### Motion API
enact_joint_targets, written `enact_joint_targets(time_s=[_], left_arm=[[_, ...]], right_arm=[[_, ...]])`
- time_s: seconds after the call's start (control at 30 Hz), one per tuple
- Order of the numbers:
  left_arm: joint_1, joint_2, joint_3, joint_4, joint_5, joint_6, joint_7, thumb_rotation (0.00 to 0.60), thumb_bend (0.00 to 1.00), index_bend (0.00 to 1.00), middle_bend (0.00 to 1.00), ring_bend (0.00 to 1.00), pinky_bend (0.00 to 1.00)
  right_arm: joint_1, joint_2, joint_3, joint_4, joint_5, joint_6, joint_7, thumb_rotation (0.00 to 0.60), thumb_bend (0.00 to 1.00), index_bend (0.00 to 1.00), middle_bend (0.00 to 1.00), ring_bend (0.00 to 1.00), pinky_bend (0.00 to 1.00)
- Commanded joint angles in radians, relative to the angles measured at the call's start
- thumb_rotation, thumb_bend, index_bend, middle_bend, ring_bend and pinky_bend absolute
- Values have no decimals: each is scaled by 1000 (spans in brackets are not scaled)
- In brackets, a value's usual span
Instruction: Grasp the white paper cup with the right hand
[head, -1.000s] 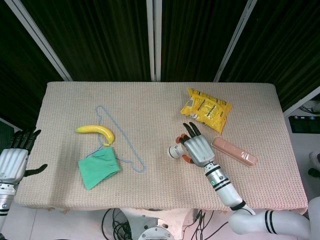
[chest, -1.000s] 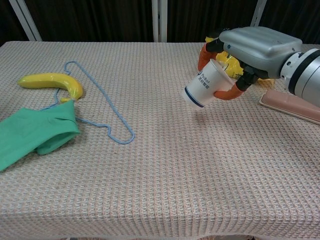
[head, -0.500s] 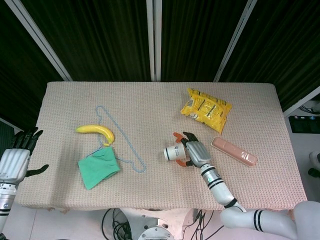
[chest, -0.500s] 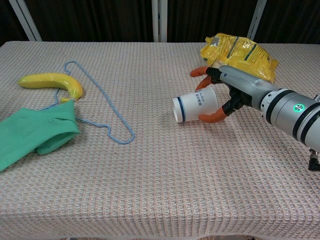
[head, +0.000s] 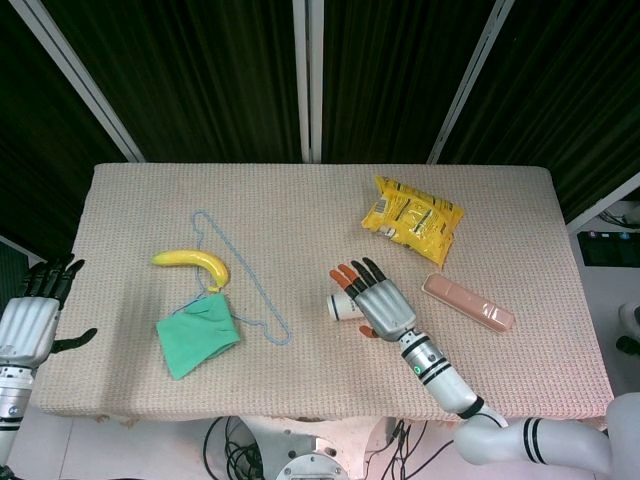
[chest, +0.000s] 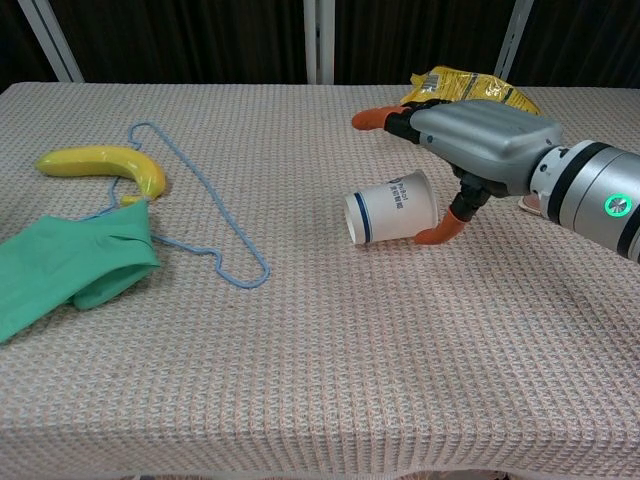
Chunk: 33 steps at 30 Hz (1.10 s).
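The white paper cup (chest: 392, 208) lies on its side on the table, mouth toward the right; the head view shows only its left end (head: 341, 308). My right hand (chest: 480, 145) hovers over it with fingers stretched out flat above the cup, not wrapped round it. Its orange thumb tip (chest: 437, 232) is at the cup's rim. In the head view the right hand (head: 380, 305) covers most of the cup. My left hand (head: 30, 325) hangs off the table's left edge, fingers apart and empty.
A yellow snack bag (head: 412, 219) lies behind the right hand and a pink case (head: 468, 302) to its right. A banana (head: 192, 263), a green cloth (head: 197, 333) and a blue wire hanger (head: 245, 285) lie on the left half.
The cup, held tilted above the table a second ago, now lies on the table. The right hand's fingers have spread and lifted off it. The left hand has not moved.
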<state>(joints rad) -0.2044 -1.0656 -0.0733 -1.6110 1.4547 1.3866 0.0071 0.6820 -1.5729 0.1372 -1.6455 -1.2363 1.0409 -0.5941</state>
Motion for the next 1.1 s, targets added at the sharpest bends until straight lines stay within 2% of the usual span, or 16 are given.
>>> enact_joint_targets(time_s=[0.03, 0.13, 0.33, 0.57, 0.73, 1.1], left_arm=[[0, -3, 0, 2, -1, 1, 8, 600, 126, 34, 0, 0, 0], [1, -4, 1, 2, 3, 5, 11, 600, 126, 34, 0, 0, 0], [3, -2, 0, 4, 3, 8, -1, 600, 126, 34, 0, 0, 0], [4, 0, -2, 7, 2, 8, -14, 600, 126, 35, 0, 0, 0], [4, 2, -3, 10, -1, 5, -21, 600, 126, 35, 0, 0, 0], [4, 4, -3, 16, 0, 4, -32, 600, 127, 35, 0, 0, 0]], right_arm=[[75, -26, -25, -126, 83, 36, -470, 600, 57, 0, 156, 0, 0], [101, -77, -22, -115, 145, 57, -584, 600, 65, 0, 176, 0, 0], [127, -142, -21, -69, 200, 82, -650, 600, 77, 0, 205, 0, 0], [143, -186, -25, -8, 222, 99, -654, 600, 87, 4, 262, 0, 0], [150, -212, -26, 27, 225, 111, -645, 600, 101, 41, 297, 0, 0], [153, -246, -38, 96, 187, 139, -616, 600, 185, 205, 476, 20, 0]])
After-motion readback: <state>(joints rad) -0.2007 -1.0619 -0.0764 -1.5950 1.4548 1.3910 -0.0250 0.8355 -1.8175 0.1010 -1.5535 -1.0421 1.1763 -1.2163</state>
